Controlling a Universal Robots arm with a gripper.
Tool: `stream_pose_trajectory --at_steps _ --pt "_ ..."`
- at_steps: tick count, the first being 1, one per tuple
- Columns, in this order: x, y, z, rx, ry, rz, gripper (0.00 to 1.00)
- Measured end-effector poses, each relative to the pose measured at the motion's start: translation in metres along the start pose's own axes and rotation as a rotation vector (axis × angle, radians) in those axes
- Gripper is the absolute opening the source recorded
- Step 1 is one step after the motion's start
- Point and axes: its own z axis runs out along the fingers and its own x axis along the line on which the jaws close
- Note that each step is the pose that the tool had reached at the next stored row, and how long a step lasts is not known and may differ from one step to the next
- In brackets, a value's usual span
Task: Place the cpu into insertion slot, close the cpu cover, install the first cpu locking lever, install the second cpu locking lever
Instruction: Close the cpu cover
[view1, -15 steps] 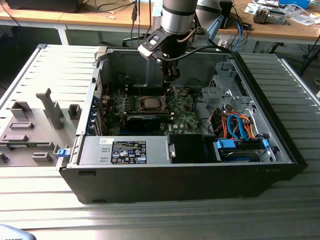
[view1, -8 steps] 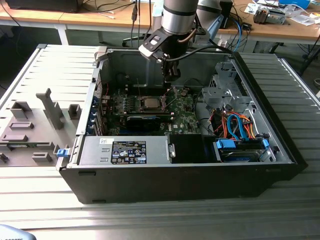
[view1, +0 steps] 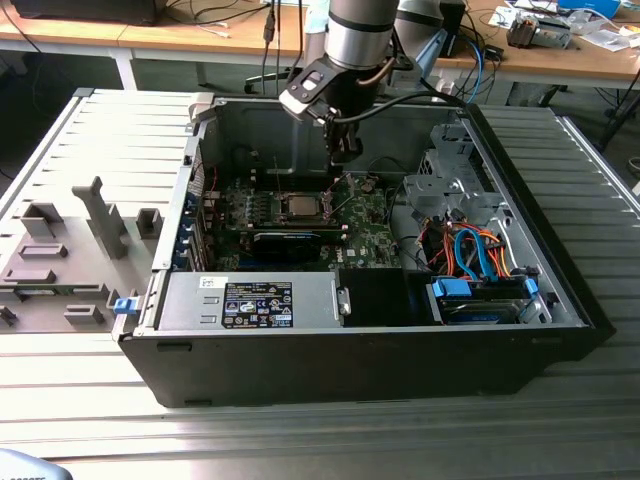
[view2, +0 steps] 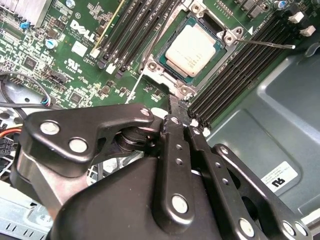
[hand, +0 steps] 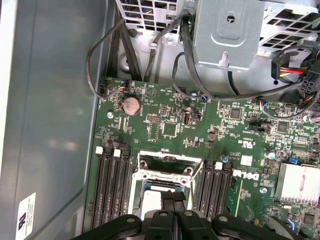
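Note:
The cpu, a small square chip with a dull silver top, lies flat in the insertion slot on the green board. The silvery cpu cover stands raised at the socket's side. One thin locking lever juts out from a socket corner. Another lever runs alongside the black memory slots. My gripper is shut with nothing between its fingers. It hovers just above the socket's edge, also seen as the gripper over the cover and as the gripper inside the case.
The open computer case walls in the board. A black card and the power supply lie toward the front. The drive cage and coloured cables crowd the exterior view's right. A grey fixture block sits outside on the left.

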Motion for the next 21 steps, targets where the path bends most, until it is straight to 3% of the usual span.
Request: stream_pose_trajectory --at_steps 21 --pt "-0.0009 0.0064 0.001 0.0 -0.0001 0.0 0.11"
